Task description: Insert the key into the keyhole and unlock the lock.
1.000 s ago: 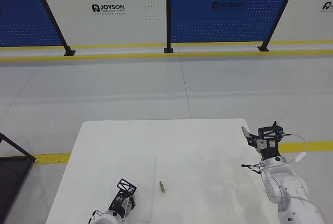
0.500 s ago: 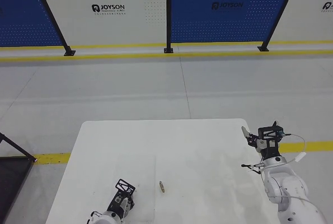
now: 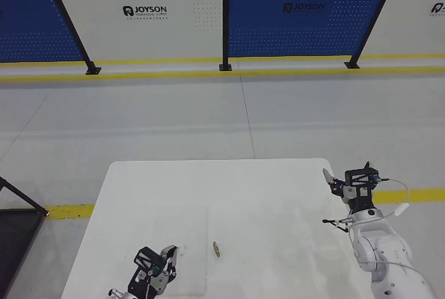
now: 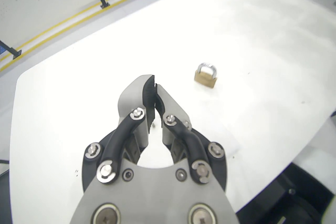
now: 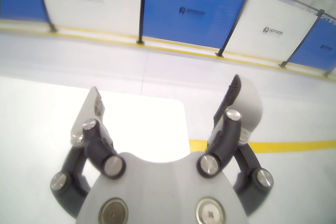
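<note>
Tip to tip, the left fingers (image 4: 148, 93) are pinched together; whether a key sits between them, cannot tell. Brass lock (image 4: 206, 76) lies on the white worktop (image 4: 236, 25) at their 3 o'clock, near but apart. The right fingers (image 5: 231, 93) are spread wide at the worktop's 2 o'clock edge.

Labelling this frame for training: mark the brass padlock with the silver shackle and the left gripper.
brass padlock (image 4: 205, 80), left wrist view, on its brass body.
left gripper (image 4: 155, 85), left wrist view, midway between its fingertips.
</note>
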`<state>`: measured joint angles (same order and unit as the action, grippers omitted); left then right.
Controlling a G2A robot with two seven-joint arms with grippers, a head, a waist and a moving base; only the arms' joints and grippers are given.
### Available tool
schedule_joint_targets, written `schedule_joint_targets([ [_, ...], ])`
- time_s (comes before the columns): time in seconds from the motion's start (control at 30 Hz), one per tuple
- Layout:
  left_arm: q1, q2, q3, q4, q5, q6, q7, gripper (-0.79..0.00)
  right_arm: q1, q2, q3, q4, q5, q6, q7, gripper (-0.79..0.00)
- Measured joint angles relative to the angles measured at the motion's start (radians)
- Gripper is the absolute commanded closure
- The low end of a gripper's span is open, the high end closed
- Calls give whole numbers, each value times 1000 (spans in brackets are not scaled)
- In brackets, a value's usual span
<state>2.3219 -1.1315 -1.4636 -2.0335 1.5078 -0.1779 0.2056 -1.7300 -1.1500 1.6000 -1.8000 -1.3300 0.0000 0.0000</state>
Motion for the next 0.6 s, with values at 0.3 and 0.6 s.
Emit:
schedule_joint_targets([
  [0.3,-41,19,-92,141,-127,-296,423,0,-72,-5,-57,-37,-154,62,48,-785],
  [0.6,-127,25,-94,270,-151,-425,576,0,-210,-16,-351,-120,-493,3,2,-785],
])
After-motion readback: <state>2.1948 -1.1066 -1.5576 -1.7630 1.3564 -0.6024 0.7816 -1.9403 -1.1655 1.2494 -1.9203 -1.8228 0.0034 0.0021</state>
